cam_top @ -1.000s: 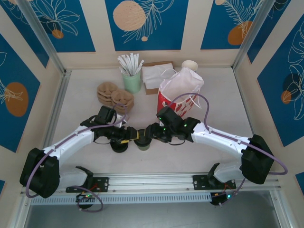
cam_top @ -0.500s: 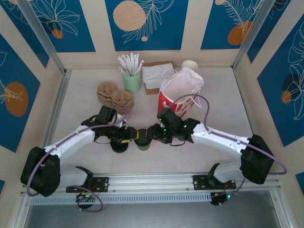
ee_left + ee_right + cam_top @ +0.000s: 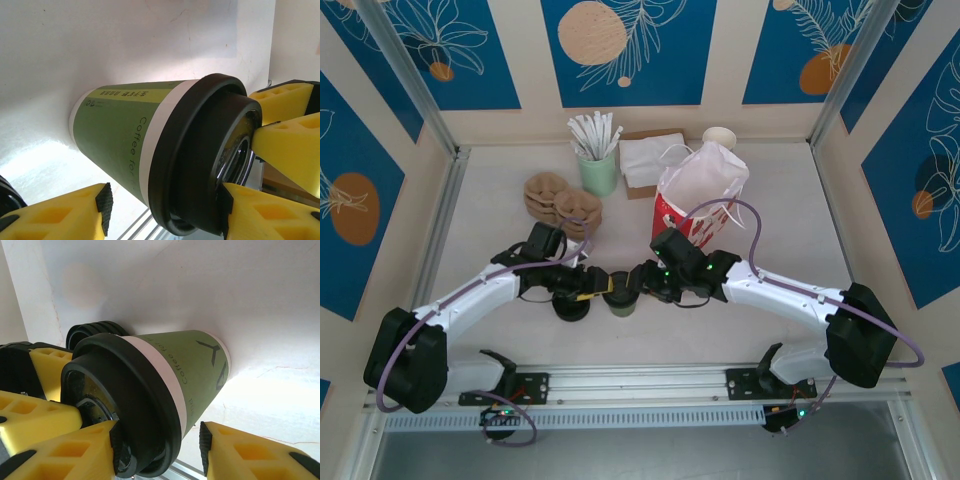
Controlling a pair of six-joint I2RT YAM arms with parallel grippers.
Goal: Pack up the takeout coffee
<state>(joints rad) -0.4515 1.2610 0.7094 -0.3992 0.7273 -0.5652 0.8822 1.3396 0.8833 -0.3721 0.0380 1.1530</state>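
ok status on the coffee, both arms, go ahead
Left gripper open, right gripper open, straddling the coffee from opposite sides. Cup upright, lid on, not yet bagged. Loose lids close beside it; bag behind the right arm.

The takeout coffee [image 3: 115, 130] has a matt green paper body. Its lid [image 3: 185, 150] is smooth black plastic, slightly glossy. The white table [image 3: 125, 40] looks smooth, softly shiny.

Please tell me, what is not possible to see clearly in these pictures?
Top view: the left hand and right hand cover the edges of the takeout coffee's lid.
Left wrist view: the cup's print runs out of sight around its side.
Right wrist view: the cup hides most of the stacked black lids.
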